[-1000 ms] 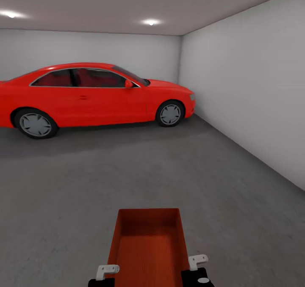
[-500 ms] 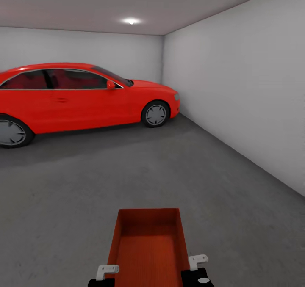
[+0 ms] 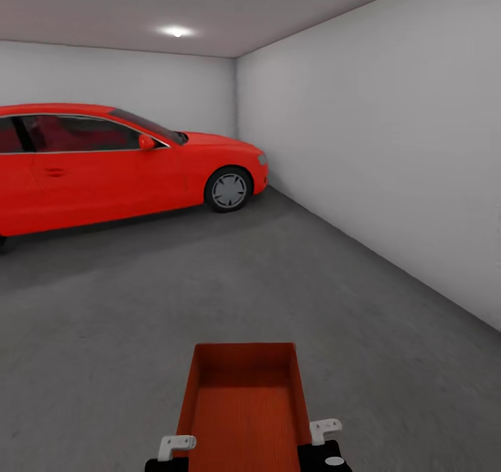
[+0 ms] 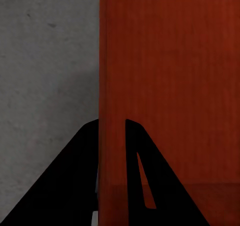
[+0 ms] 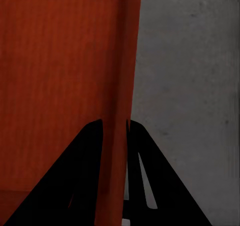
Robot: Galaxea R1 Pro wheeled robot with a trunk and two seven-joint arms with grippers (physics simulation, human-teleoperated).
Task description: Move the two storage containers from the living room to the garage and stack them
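One orange-red storage container (image 3: 243, 406) is held out low in front of me, over the garage's dark grey concrete floor (image 3: 209, 277). My left gripper (image 3: 179, 451) is shut on its left wall and my right gripper (image 3: 312, 438) on its right wall. In the left wrist view, the black fingers (image 4: 80, 176) clamp the thin wall of the container (image 4: 175, 76), the gripper (image 4: 112, 131) astride it. The right wrist view has my gripper (image 5: 114, 131) pinching the opposite wall of the container (image 5: 60, 71), with floor (image 5: 190, 61) beyond. No second container is in view.
A red car (image 3: 104, 166) is parked at the far left, against the pale grey back wall (image 3: 139, 82). A long pale grey wall (image 3: 390, 152) runs along the right side. Open concrete lies between me and the car.
The whole view has swung to the right: the car slid toward the picture's left and the right wall grew. The container and both grippers keep their place in front of me.
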